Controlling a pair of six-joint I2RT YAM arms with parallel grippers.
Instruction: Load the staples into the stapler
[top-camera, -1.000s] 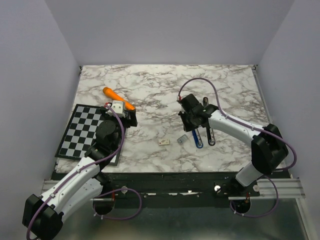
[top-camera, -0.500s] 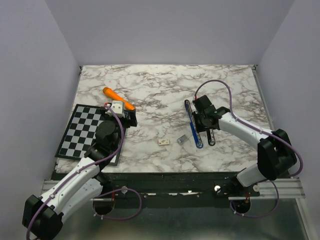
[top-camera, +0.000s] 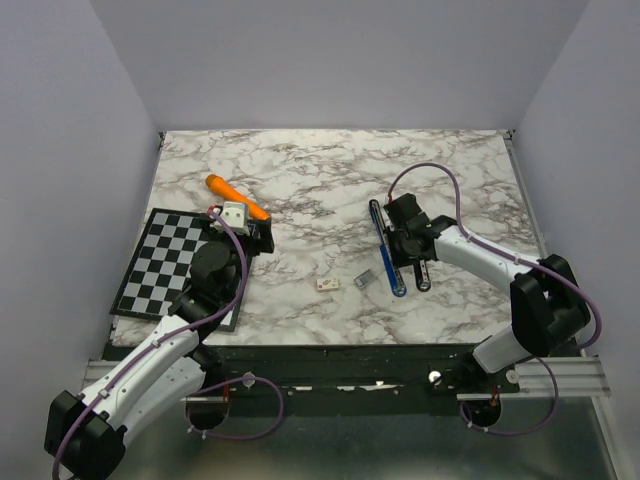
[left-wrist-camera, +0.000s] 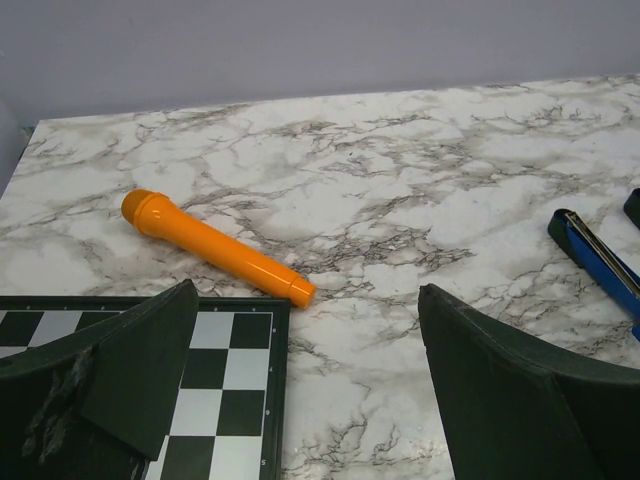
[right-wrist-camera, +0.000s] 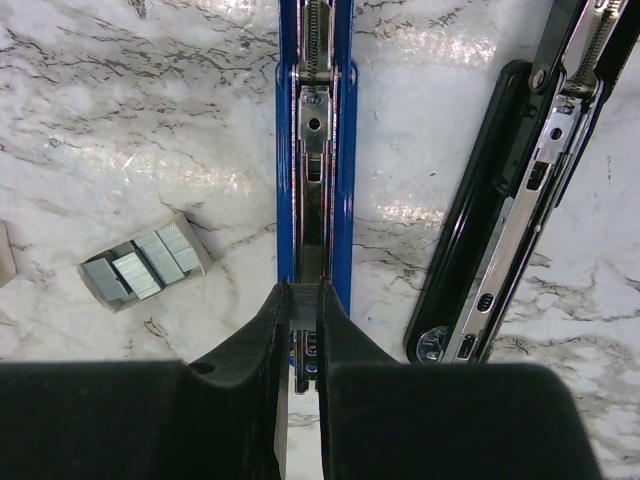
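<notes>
The blue stapler (right-wrist-camera: 315, 150) lies opened flat on the marble, its metal channel facing up; it also shows in the top view (top-camera: 388, 258). My right gripper (right-wrist-camera: 302, 300) is shut on the staples (right-wrist-camera: 303, 306), a small grey strip pinched upright between the fingertips just over the near end of the channel. In the top view the right gripper (top-camera: 402, 243) hangs over the stapler's middle. My left gripper (left-wrist-camera: 305, 330) is open and empty, far left over the chessboard's edge.
A black stapler (right-wrist-camera: 520, 200) lies open right of the blue one. A small open tray of spare staple strips (right-wrist-camera: 140, 262) sits to its left, with a whitish cardboard box (top-camera: 327, 284) beyond. An orange toy microphone (left-wrist-camera: 215, 250) and a chessboard (left-wrist-camera: 230, 370) lie at the left.
My right gripper has swung right and nearer, from over the table left of the blue stapler to directly above its channel. The left arm has not moved.
</notes>
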